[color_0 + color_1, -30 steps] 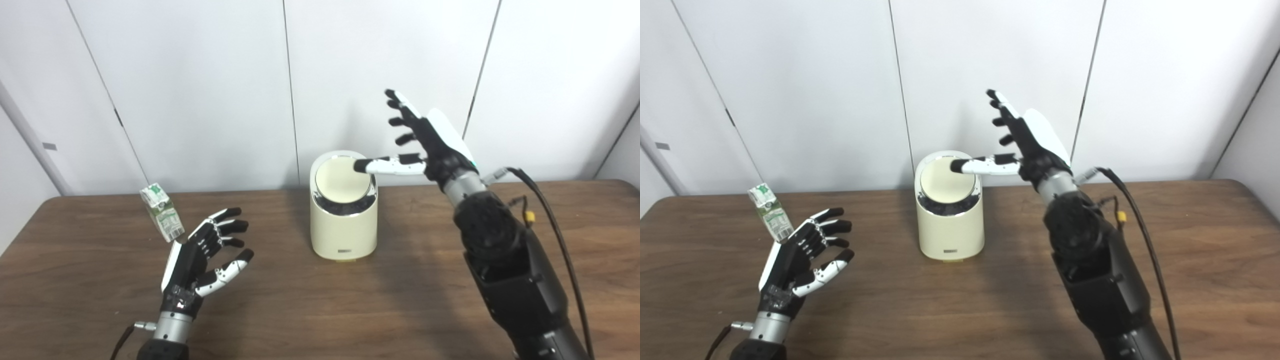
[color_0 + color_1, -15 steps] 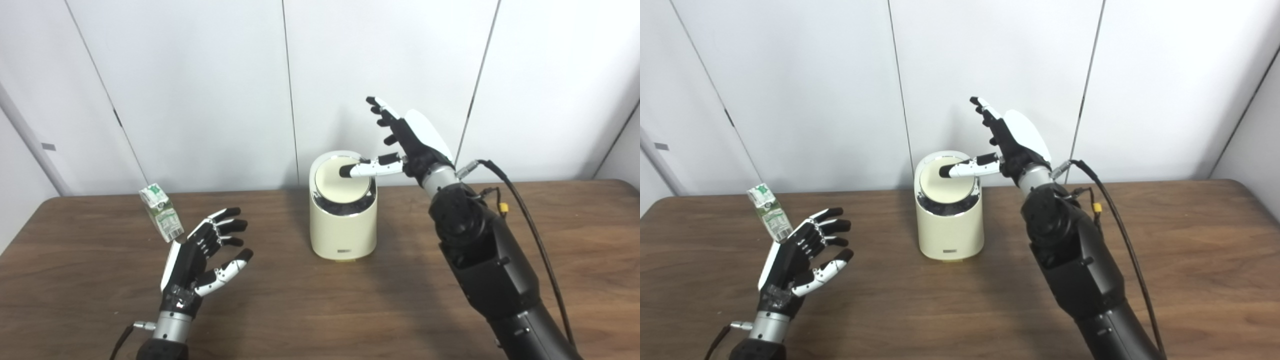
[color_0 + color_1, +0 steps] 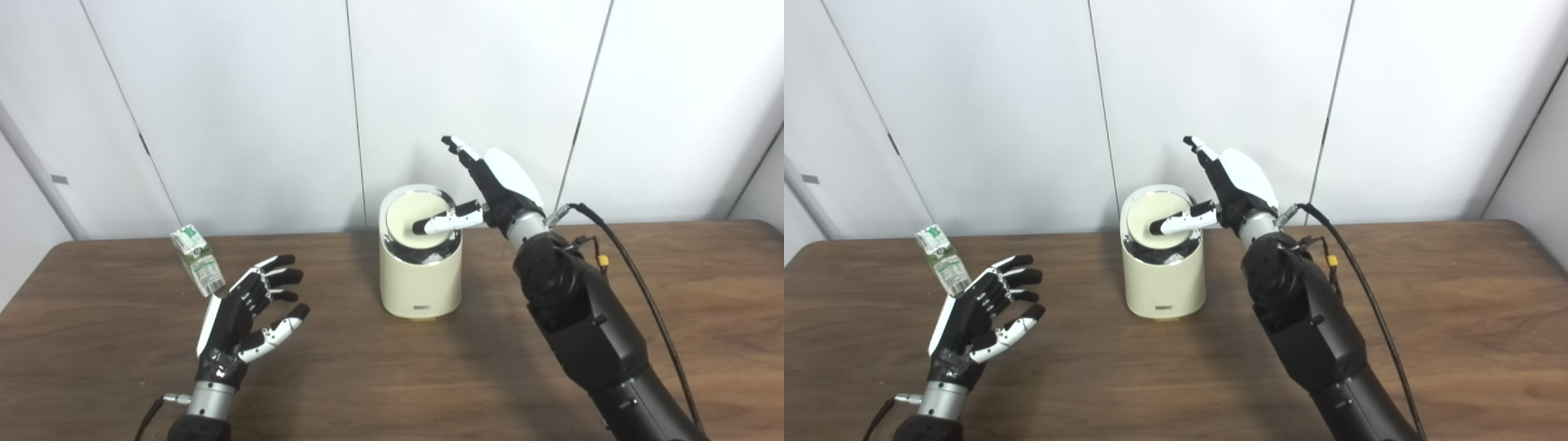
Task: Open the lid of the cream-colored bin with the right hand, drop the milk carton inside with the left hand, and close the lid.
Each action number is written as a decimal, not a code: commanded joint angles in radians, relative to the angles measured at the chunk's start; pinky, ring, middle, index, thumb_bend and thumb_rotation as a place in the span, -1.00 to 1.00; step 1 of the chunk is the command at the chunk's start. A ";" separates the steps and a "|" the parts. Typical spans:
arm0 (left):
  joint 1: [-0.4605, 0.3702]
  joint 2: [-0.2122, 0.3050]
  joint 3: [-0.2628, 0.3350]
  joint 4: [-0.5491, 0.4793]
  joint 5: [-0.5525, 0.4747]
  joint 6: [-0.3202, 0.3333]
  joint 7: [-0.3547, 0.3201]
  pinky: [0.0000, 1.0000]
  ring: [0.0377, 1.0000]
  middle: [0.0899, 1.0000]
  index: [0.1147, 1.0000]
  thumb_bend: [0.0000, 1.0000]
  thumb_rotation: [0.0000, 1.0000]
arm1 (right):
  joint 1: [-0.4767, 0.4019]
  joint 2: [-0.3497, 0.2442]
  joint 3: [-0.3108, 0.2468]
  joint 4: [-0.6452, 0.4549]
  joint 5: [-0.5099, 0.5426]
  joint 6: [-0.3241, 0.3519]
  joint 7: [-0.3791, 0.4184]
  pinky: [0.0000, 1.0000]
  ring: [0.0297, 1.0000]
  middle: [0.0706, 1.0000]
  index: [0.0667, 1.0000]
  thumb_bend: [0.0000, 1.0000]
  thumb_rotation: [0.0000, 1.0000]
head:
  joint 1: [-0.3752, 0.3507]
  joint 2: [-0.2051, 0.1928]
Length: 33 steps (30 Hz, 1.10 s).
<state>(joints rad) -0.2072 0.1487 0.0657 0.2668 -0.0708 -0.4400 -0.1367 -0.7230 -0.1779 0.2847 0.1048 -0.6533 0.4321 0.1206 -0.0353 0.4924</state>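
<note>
A cream-colored round bin (image 3: 420,288) stands at the middle of the table, its flat lid (image 3: 409,221) ringed in chrome and down. My right hand (image 3: 490,184) hovers over the bin's right rim, open, fingers raised and thumb pressing on the lid's front part. A small green-and-white milk carton (image 3: 197,260) stands tilted at the back left of the table. My left hand (image 3: 245,312) is open, palm facing right, just in front of and right of the carton, not touching it.
The brown wooden table (image 3: 392,367) reaches to a white panelled wall (image 3: 245,92) right behind the bin. A black cable (image 3: 637,275) loops off my right forearm.
My right hand has moved left and down over the bin, and its thumb now rests lower on the lid. The left hand and the carton have stayed put.
</note>
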 commanded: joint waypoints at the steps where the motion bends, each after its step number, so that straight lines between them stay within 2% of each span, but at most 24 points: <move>1: 0.075 -0.024 -0.014 0.062 0.004 -0.013 0.006 0.23 0.43 0.35 0.52 0.07 -0.92 | -0.069 -0.006 -0.001 -0.020 -0.019 -0.011 -0.011 0.60 0.77 0.83 0.90 0.78 -0.31 | 0.001 0.003; 15: 0.081 -0.024 -0.015 0.040 -0.006 0.003 0.002 0.24 0.43 0.36 0.51 0.06 -0.94 | -0.057 -0.009 -0.007 0.007 -0.041 -0.015 -0.032 0.28 0.62 0.78 0.85 0.83 -0.37 | -0.001 0.015; 20: 0.084 -0.021 -0.016 0.033 0.006 0.003 0.006 0.23 0.42 0.35 0.51 0.09 -0.86 | -0.059 -0.011 0.004 0.033 -0.059 -0.021 -0.044 0.31 0.65 0.78 0.84 0.82 -0.44 | -0.001 0.022; 24: 0.089 -0.023 -0.018 0.021 0.007 0.009 0.007 0.23 0.42 0.35 0.52 0.12 -0.80 | -0.067 -0.016 0.039 0.060 -0.104 -0.032 -0.062 0.27 0.63 0.75 0.82 0.83 -0.40 | 0.001 0.028; 27: 0.093 -0.025 -0.018 0.011 0.011 0.016 0.011 0.22 0.42 0.35 0.52 0.13 -0.78 | -0.072 -0.013 0.051 0.066 -0.113 -0.023 -0.054 0.35 0.66 0.78 0.84 0.80 -0.40 | 0.004 0.032; 33: 0.097 -0.025 -0.021 -0.004 0.016 0.024 0.012 0.20 0.41 0.35 0.51 0.10 -0.86 | -0.072 -0.015 0.064 0.062 -0.126 -0.019 -0.051 0.40 0.67 0.79 0.84 0.79 -0.42 | 0.015 0.040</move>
<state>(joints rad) -0.1800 0.1504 0.0642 0.2217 -0.0645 -0.4204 -0.1335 -0.7539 -0.1827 0.3437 0.1747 -0.7478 0.4171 0.0763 -0.0185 0.5323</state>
